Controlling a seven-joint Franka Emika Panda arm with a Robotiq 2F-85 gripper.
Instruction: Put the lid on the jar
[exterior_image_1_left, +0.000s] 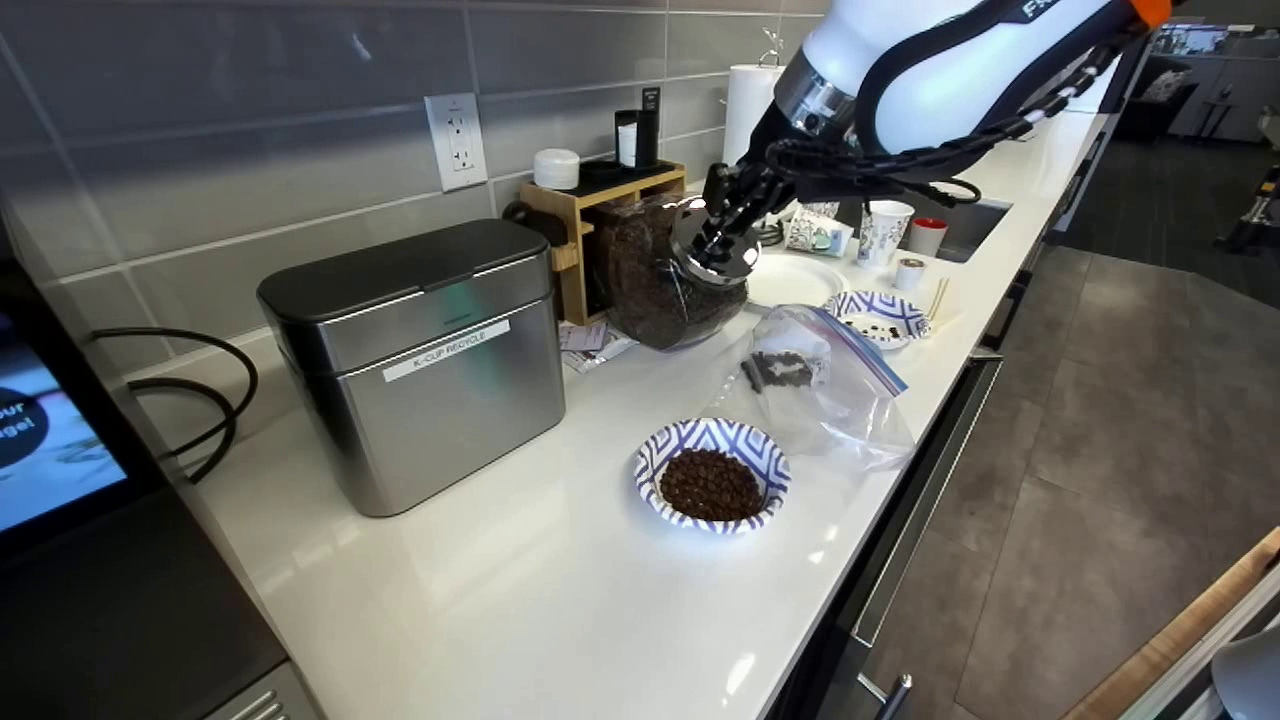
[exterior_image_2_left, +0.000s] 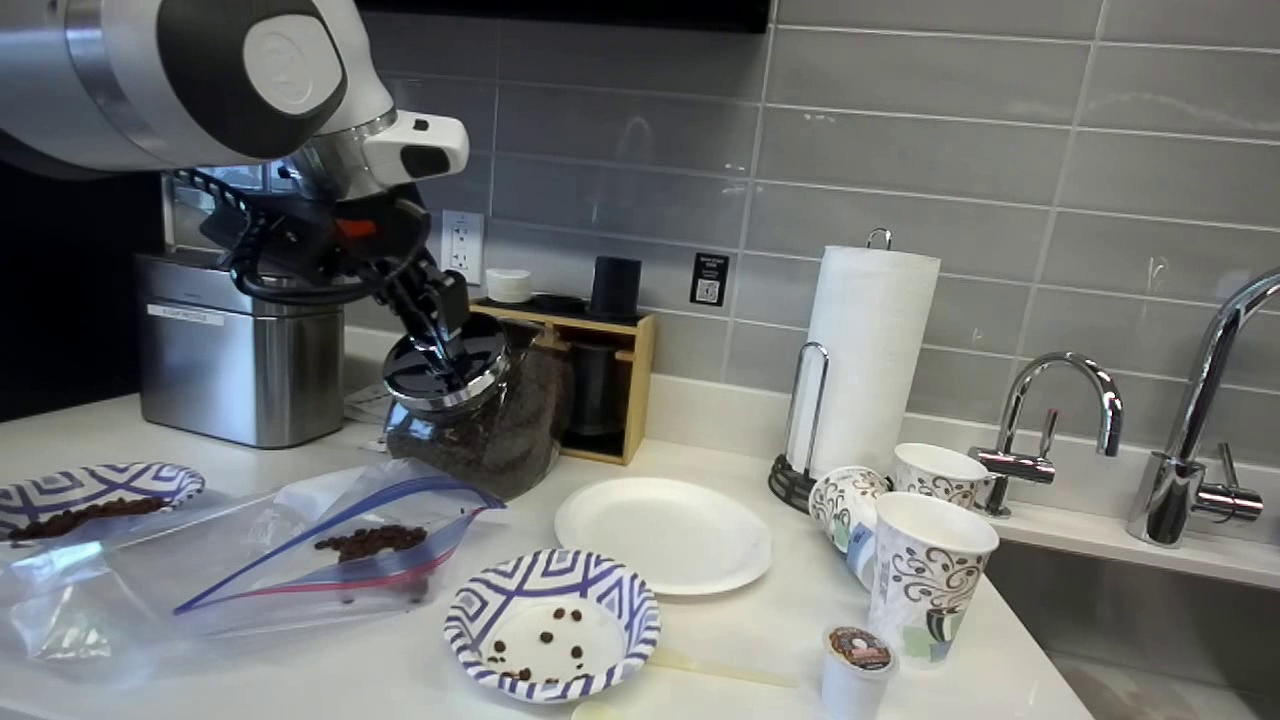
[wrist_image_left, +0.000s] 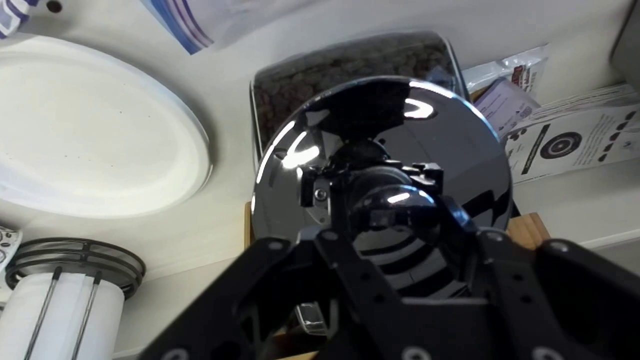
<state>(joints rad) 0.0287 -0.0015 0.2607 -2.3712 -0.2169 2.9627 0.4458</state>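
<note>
The jar (exterior_image_1_left: 655, 290) is clear glass, full of dark brown beans, and stands by the wall; it also shows in an exterior view (exterior_image_2_left: 530, 420) and the wrist view (wrist_image_left: 305, 87). The lid (exterior_image_1_left: 743, 262) is a shiny round metal disc with a round knob. It lies tilted at the jar's slanted mouth in both exterior views (exterior_image_2_left: 408, 372) and covers most of the jar in the wrist view (wrist_image_left: 470, 150). My gripper (wrist_image_left: 395, 210) has its fingers closed on the knob's two sides. Whether the lid's rim is fully seated is hidden. The gripper (exterior_image_2_left: 455, 365) points down at the lid.
A wooden rack (exterior_image_2_left: 640, 390) stands right behind the jar. A steel box (exterior_image_1_left: 450, 390), a plastic bag (exterior_image_1_left: 840, 400), a bean bowl (exterior_image_1_left: 665, 440), a white plate (exterior_image_2_left: 670, 540), a second bowl (exterior_image_2_left: 625, 610), a paper towel roll (exterior_image_2_left: 865, 360) and cups (exterior_image_2_left: 930, 570) stand around.
</note>
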